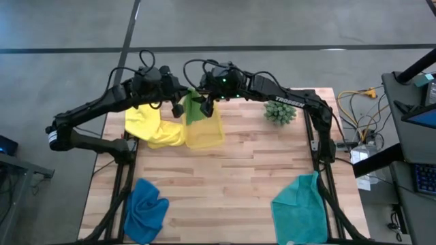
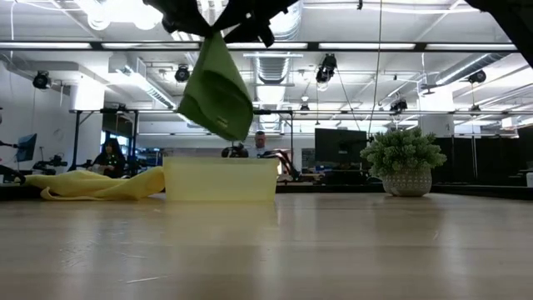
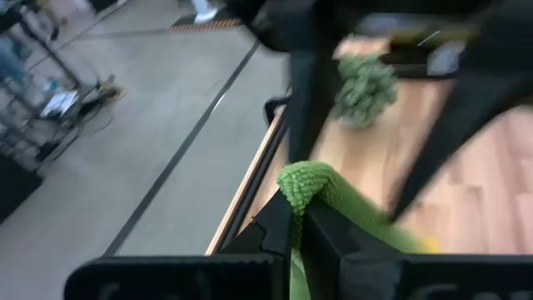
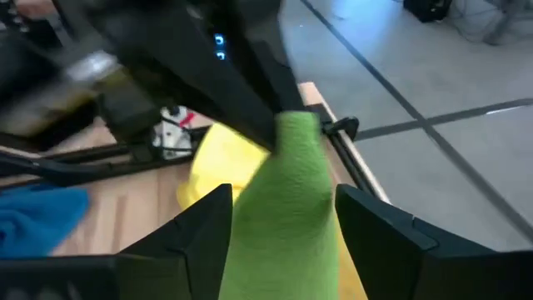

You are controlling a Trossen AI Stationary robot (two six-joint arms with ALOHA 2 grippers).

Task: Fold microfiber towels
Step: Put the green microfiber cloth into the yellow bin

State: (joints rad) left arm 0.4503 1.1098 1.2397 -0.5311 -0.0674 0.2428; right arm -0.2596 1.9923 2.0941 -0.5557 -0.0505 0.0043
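Fingers of the left gripper (image 3: 296, 237) are pinched tight on a corner of the soft lime-green microfiber towel (image 1: 194, 107). The right gripper (image 4: 283, 221) has its fingers partly open with the same cloth draped between them, and I cannot tell whether they actually grip it. Both grippers meet high above the far side of the pale butcher-block wooden table (image 1: 238, 170), and in the low view the lime towel (image 2: 215, 90) hangs in a folded-looking bundle over the translucent yellow-green rectangular plastic bin (image 1: 204, 133).

By my reading, the task is in its early part. The lime towel looks folded and about to go down into the bin, though it is not yet released, and the pictures do not show whether anything already lies in there. Three cloths remain unfolded: the teal towel (image 1: 301, 209), loosely spread at the near right corner; the yellow towel (image 1: 153, 126), crumpled just beside the bin on the left; and the royal blue towel (image 1: 145, 209), bunched at the near left. The small round spiky green plant (image 1: 280, 111) stands at the far right, clear of the work.
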